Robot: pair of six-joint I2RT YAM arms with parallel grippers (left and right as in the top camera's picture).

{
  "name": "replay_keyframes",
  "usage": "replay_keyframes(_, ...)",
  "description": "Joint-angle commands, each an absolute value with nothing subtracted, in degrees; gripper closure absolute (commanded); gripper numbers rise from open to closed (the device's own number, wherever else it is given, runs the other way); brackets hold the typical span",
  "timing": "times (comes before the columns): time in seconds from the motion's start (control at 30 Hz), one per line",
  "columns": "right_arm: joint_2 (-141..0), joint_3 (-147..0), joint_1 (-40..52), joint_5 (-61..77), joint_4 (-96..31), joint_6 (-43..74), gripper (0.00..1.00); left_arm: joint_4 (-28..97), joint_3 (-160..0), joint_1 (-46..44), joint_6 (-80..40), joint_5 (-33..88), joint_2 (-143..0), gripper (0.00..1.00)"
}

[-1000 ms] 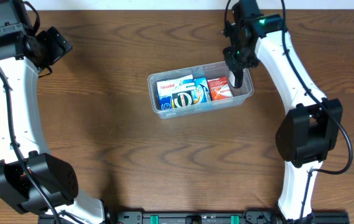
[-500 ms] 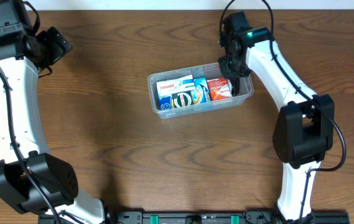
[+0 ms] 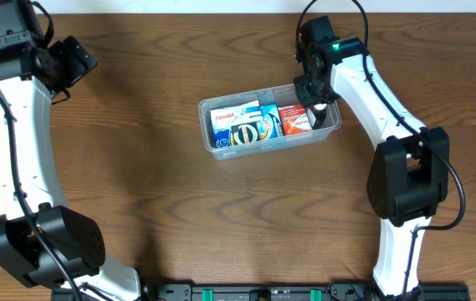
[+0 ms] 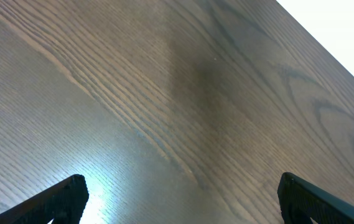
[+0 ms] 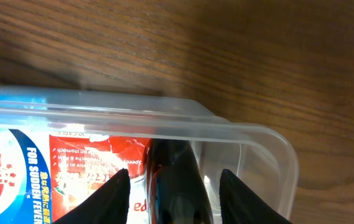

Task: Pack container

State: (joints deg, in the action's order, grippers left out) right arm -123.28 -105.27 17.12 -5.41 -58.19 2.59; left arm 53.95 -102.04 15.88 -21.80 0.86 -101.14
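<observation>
R pincer [image 5: 175, 179] spread inside clear container [image 5: 164, 121], right end, fingers either side of dark item [image 5: 173, 163], beside red box [image 3: 294, 119]. L pincer [image 4: 180, 190] spread wide above desk [image 4: 164, 93].

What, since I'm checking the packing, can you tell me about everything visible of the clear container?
The container is a clear plastic rectangular tub with rounded corners and a rim, resting flat on the wooden table, slightly skewed. Blue-and-white boxes fill its left and middle; a red box sits toward the right end. The right pincer dips into that end beside the red box; contact with the wall is unclear.
</observation>
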Motion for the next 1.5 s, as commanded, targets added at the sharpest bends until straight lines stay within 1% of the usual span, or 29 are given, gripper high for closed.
replay_keyframes(0.0,-119.02,-104.95,18.0,-5.63,-57.95,2.46,0.54,54.19,-102.13,16.01,-21.43,0.19,-101.27,0.02)
replay_keyframes(0.27,-108.68,-104.97,17.19,-6.13,-57.56,1.5,0.49,54.19,-102.13,16.01,-21.43,0.19,-101.27,0.02)
replay_keyframes(0.3,-107.63,-104.97,17.15,-5.63,-57.74,1.5,0.49,54.19,-102.13,16.01,-21.43,0.19,-101.27,0.02)
replay_keyframes(0.33,-106.61,-104.97,17.17,-4.58,-58.13,1.56,0.46,54.17,-102.13,16.01,-21.43,0.19,-101.27,0.02)
replay_keyframes(0.4,-105.41,-104.97,17.37,-1.08,-59.18,1.48,0.45,54.17,-102.13,16.01,-21.43,0.19,-101.27,0.02)
replay_keyframes(0.5,-105.23,-104.92,18.09,4.84,-61.39,0.8,0.6,54.19,-102.13,16.01,-21.43,0.19,-101.27,0.02)
replay_keyframes(0.6,-105.6,-104.27,19.79,12.86,-63.09,-5.23,0.89,54.19,-102.13,16.01,-21.43,0.19,-101.27,0.02)
replay_keyframes(0.67,-105.67,-103.35,21.65,15.4,-63.75,-10.07,0.99,54.17,-102.13,16.01,-21.43,0.19,-101.27,0.02)
replay_keyframes(0.83,-105.67,-100.86,26.83,16.58,-65.45,-21.19,0.99,54.19,-102.13,16.01,-21.43,0.16,-101.27,0.02)
replay_keyframes(1.07,-105.73,-95.2,34.83,25.76,-64.42,-42.46,0.99,54.19,-102.13,16.01,-21.43,0.19,-101.27,0.02)
replay_keyframes(1.23,-105.75,-89.73,39.75,25.74,-60.93,-47.99,0.99,54.19,-102.13,16.01,-21.43,0.19,-101.27,0.02)
replay_keyframes(1.47,-105.8,-83.24,43.92,25.45,-50.92,-48.07,0.99,54.19,-102.13,16.01,-21.43,0.19,-101.27,0.02)
